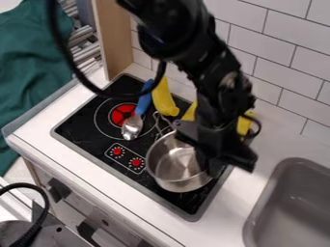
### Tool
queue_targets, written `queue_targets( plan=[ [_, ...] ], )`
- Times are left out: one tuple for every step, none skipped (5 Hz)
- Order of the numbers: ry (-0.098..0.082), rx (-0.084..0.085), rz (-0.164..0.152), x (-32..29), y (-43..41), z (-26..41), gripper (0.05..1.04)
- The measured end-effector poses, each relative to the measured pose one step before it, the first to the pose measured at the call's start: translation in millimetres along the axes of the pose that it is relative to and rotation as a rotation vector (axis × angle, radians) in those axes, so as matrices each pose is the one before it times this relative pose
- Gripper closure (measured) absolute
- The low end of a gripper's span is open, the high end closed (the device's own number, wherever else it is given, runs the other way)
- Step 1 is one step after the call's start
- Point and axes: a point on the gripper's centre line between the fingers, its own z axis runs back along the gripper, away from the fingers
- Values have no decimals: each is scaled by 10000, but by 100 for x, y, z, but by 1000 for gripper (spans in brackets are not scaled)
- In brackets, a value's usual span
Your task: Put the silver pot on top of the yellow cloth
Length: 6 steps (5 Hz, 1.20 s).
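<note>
The gripper [222,155] hangs over the right rim of the silver pot [179,166], near the stove's right edge. The pot stands upright on the front right of the black stove top, and its inside looks empty; the gripper covers part of its right side. Yellow material that looks like the cloth [245,124] shows on both sides of the arm, behind the pot, with its middle hidden by the arm.
On the stove top [84,126], a spoon with a blue handle [144,102] lies across the left burner. Beside it is a separate yellow object [164,99]. A grey sink [283,193] is at the right; a tiled wall [283,72] rises behind.
</note>
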Motion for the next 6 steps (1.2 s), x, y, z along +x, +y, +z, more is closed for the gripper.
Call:
queue_targets(
  plan=[
    [-319, -221, 583, 1340, -1290, 610, 1029],
    [34, -42, 583, 2040, -1503, -419, 1029],
    [-163, 19, 403, 2073, -1035, -995, 1029],
    [-56, 59, 127, 1270, -421, -1670, 1029],
    [-94, 290, 80, 1363, 669, -1378, 1029],
    [-77, 315, 27, 1703, 1930, -755, 1029]
  ],
)
